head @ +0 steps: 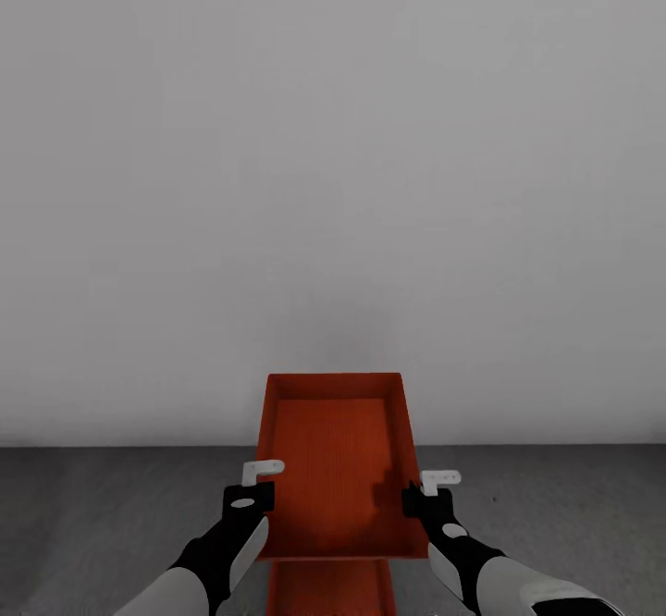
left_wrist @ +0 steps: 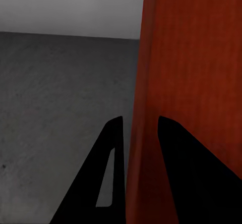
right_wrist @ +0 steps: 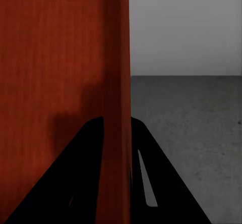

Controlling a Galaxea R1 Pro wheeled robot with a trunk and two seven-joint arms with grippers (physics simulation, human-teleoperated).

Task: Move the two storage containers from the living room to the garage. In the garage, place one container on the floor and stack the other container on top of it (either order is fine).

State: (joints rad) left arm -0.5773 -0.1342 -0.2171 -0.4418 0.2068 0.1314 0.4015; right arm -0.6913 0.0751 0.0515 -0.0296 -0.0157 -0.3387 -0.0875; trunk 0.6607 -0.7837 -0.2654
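I hold a red-orange open-topped storage container between both arms, above the dark grey floor. My left gripper is shut on its left wall, and in the left wrist view the gripper has one dark finger on each side of the thin red wall. My right gripper is shut on the right wall, which the right wrist view shows clamped in the gripper, with the container's inside beside it. A strip of a second red-orange container shows directly beneath the held one.
A plain white-grey wall stands close ahead and meets the concrete floor just beyond the container. Bare rough floor lies to the left, and more of the same floor to the right.
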